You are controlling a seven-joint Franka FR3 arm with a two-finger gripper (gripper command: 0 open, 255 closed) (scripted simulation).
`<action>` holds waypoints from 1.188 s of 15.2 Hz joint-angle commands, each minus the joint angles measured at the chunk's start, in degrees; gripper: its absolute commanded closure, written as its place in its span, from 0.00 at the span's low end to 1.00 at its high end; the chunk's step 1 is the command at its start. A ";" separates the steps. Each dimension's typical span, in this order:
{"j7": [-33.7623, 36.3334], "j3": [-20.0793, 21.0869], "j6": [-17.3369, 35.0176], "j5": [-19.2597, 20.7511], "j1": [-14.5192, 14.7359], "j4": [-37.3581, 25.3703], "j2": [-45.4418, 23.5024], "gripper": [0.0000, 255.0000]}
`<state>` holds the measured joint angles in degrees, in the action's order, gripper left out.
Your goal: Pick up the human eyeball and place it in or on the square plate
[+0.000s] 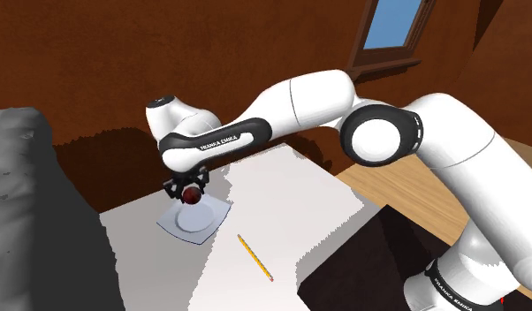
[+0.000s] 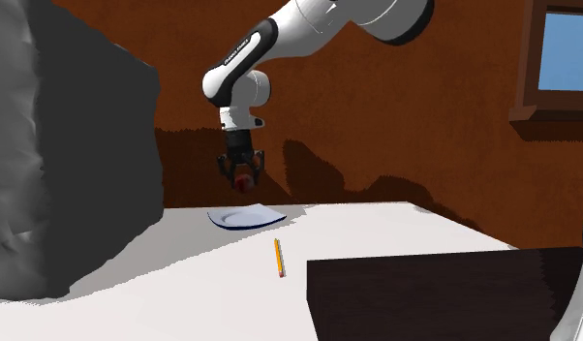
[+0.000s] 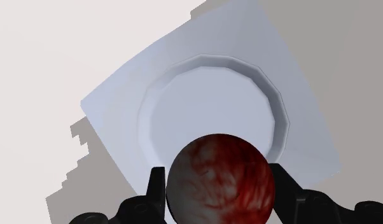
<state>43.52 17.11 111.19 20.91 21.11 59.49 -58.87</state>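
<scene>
The hand [image 2: 243, 175] squeezes the red eyeball [image 3: 220, 180] by its two sides over the square plate [image 3: 120, 95]; it looks light, round and slippery.

The blood-veined red eyeball [image 3: 221, 180], clasped by the pincer [image 3: 219, 186], hangs above the pale square plate [image 3: 123, 95].

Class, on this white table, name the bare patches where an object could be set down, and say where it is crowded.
Free: the broad table stretch between the pencil and the dark stand; also the strip between pencil and grey mass. Crowded: the square plate, with the gripper holding the eyeball above it.
</scene>
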 commanded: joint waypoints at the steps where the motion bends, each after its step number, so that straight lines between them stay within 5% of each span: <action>1: -0.14 -0.19 0.68 0.15 0.00 -0.52 -1.15 1.00; 18: 0.18 -1.01 4.18 0.84 0.59 -2.39 -6.46 1.00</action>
<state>43.71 16.10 115.37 21.75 21.70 57.11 -65.33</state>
